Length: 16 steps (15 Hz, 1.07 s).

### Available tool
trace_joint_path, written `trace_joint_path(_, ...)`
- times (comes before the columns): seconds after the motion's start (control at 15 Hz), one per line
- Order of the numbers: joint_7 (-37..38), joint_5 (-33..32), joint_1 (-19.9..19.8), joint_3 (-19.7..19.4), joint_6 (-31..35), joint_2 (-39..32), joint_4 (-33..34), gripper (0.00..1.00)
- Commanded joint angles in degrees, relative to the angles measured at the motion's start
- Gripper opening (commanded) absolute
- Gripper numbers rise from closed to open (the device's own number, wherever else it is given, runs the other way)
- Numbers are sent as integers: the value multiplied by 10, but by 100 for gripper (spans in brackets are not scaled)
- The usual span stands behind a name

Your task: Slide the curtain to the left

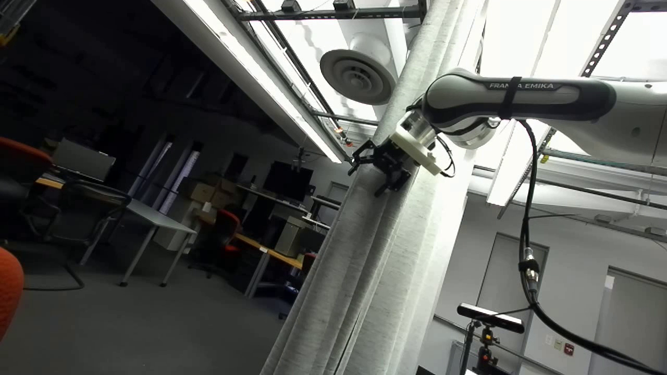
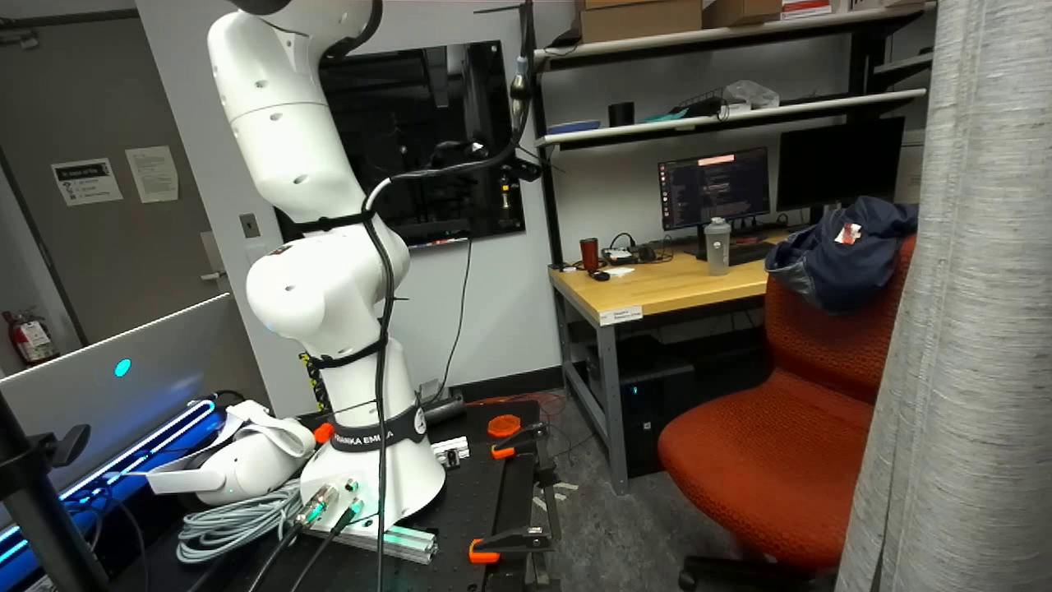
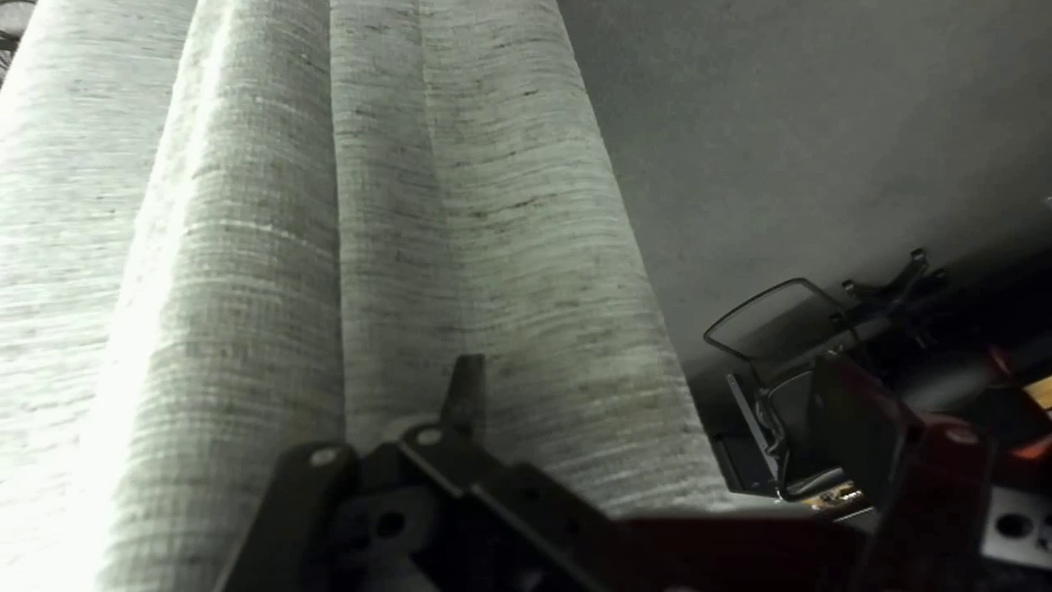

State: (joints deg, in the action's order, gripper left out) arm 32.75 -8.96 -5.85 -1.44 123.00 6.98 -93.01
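Note:
The curtain (image 1: 365, 250) is a tall grey-white woven panel. It hangs in long vertical folds and slants across the middle of an exterior view. It also stands along the right edge of an exterior view (image 2: 986, 296) and fills the left and middle of the wrist view (image 3: 394, 205). My gripper (image 1: 366, 181) is open, high up at the curtain's upper part, in front of its folds. In the wrist view the spread fingers (image 3: 654, 362) have the curtain's free edge between them; one finger overlaps the fabric, the other lies beyond the edge. I cannot tell whether they touch the cloth.
A light strip (image 1: 271, 78) and a round ceiling vent (image 1: 357, 77) are near the gripper. A camera on a stand (image 1: 490, 319) is below the arm. An orange chair (image 2: 772, 469) stands beside the curtain, before a wooden desk (image 2: 657, 288). A black cable (image 1: 526, 219) hangs from the arm.

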Motion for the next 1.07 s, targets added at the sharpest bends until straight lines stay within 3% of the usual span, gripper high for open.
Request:
trace_joint_path(0.0, -8, -11, -9, -12, -4, -18, 33, 100)
trace_joint_path(1.0, -1, -28, -38, -53, -25, -20, 2, 100)
